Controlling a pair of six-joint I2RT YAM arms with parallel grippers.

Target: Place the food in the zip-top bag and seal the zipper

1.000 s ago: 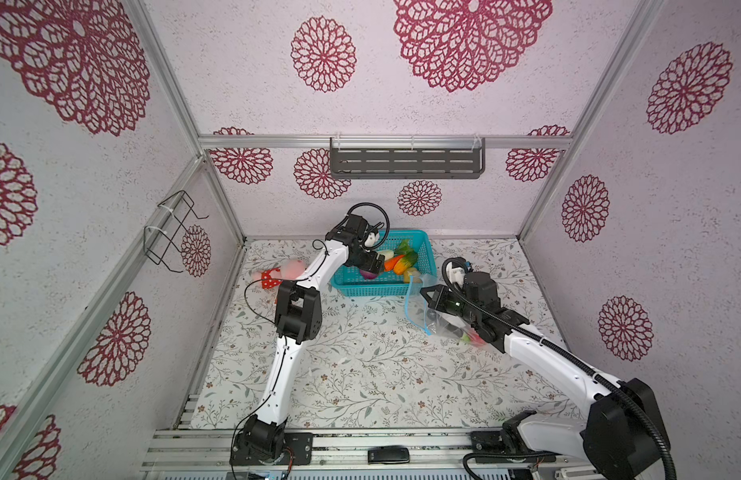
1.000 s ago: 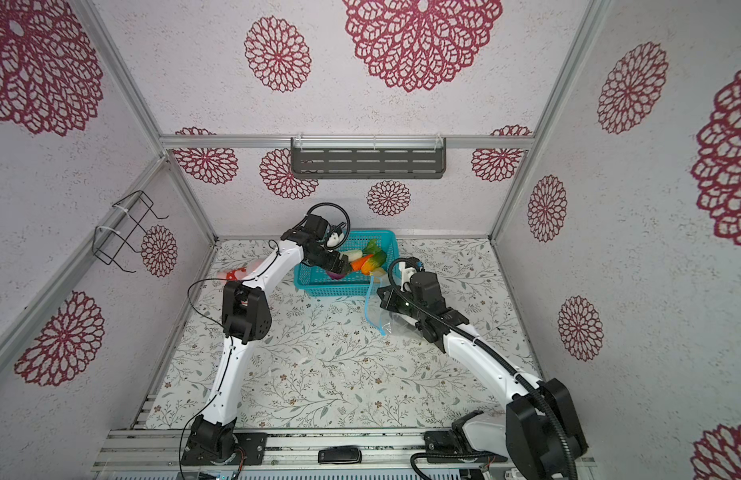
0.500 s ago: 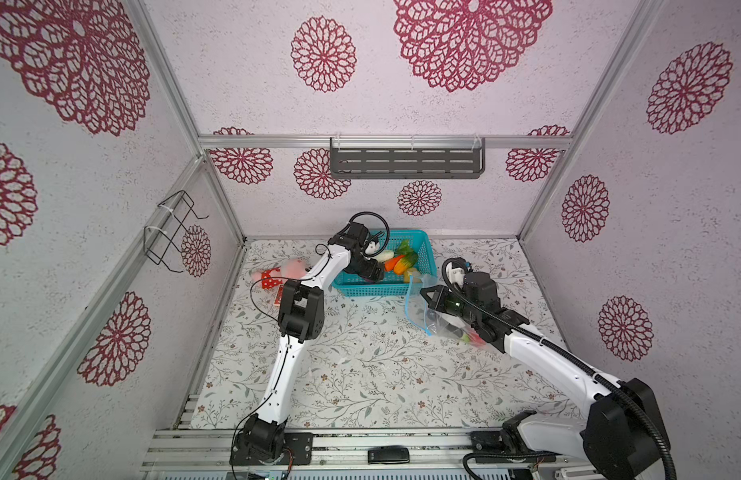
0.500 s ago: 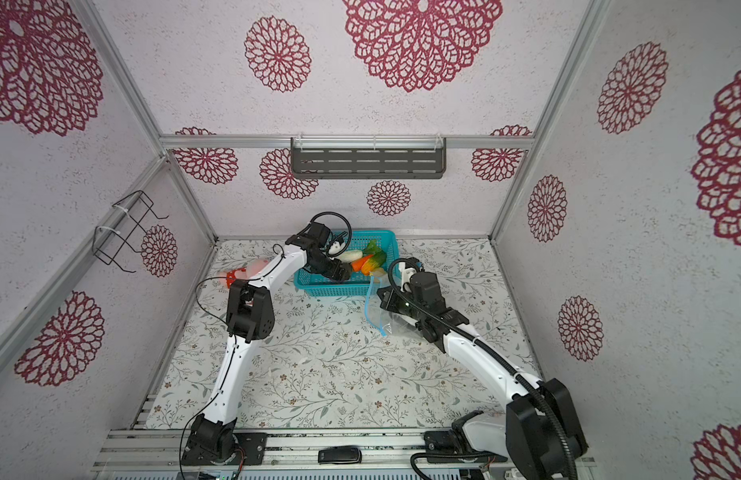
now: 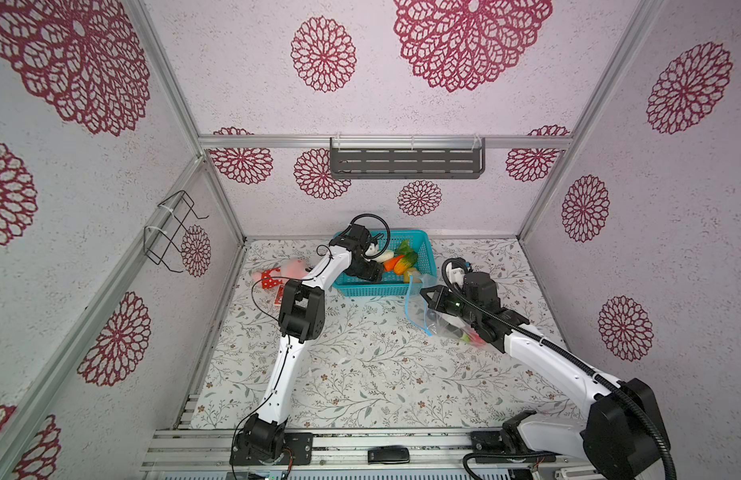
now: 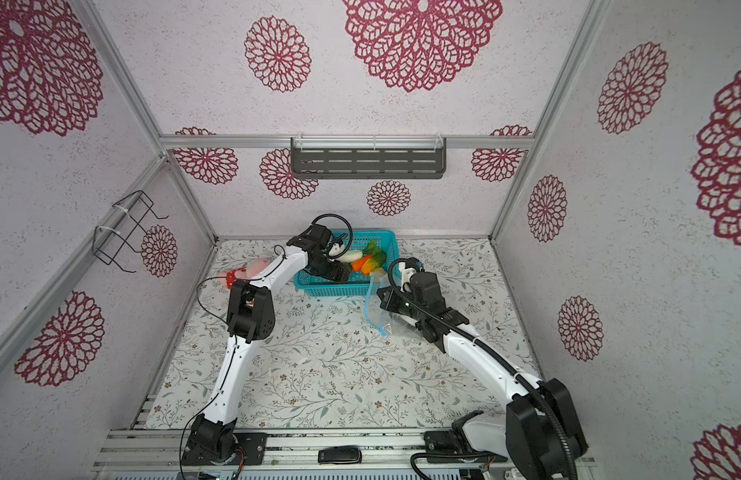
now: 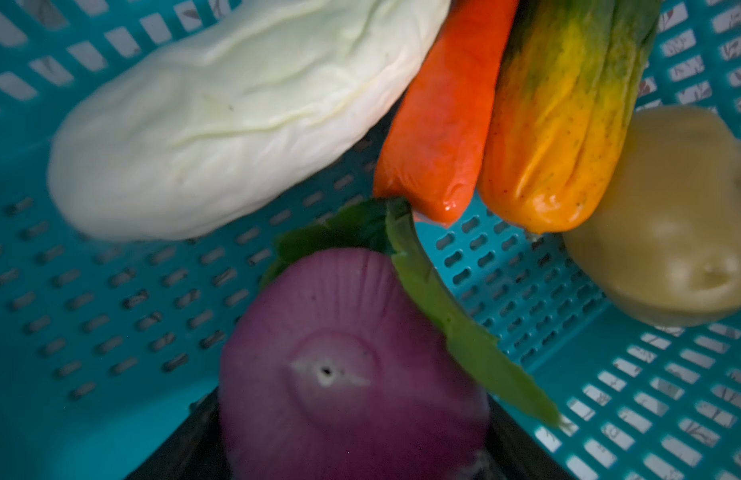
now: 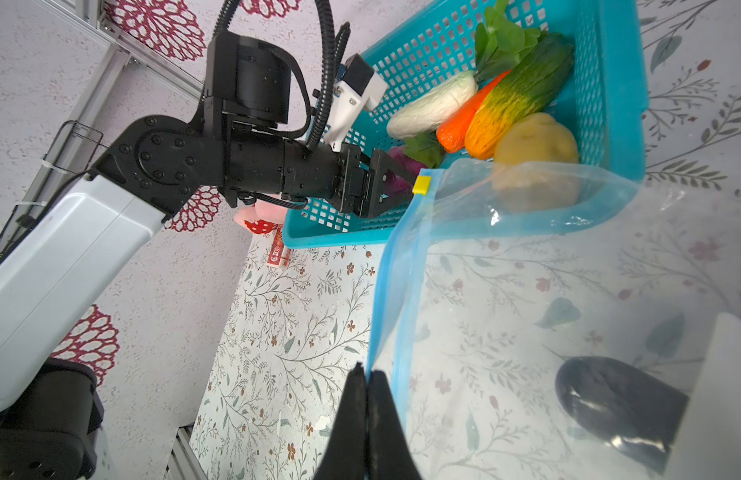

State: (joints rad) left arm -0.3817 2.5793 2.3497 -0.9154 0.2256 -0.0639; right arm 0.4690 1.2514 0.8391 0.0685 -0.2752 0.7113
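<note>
The teal basket (image 5: 381, 289) (image 7: 111, 311) holds the food: a purple onion (image 7: 348, 353), a white vegetable (image 7: 235, 124), a carrot (image 7: 443, 116), a yellow-green one (image 7: 559, 116), a potato (image 7: 672, 216) and a green leaf (image 7: 443, 299). My left gripper (image 5: 368, 271) (image 6: 335, 272) (image 7: 352, 419) reaches into the basket, its fingers closing on both sides of the onion but not yet gripping it. My right gripper (image 5: 427, 293) (image 8: 366, 376) is shut on the blue zipper (image 8: 391, 299) edge of the zip-top bag (image 5: 439, 328) (image 8: 568, 270), holding its mouth up beside the basket. A dark eggplant (image 8: 609, 399) lies inside the bag.
A pink plush toy (image 5: 285, 270) and a small red box (image 5: 279, 297) lie left of the basket. A grey shelf (image 5: 406, 162) hangs on the back wall and a wire rack (image 5: 173, 232) on the left wall.
My left gripper has dropped lower into the basket and its jaws have narrowed round the onion. The right arm and the bag have stayed where they were.
</note>
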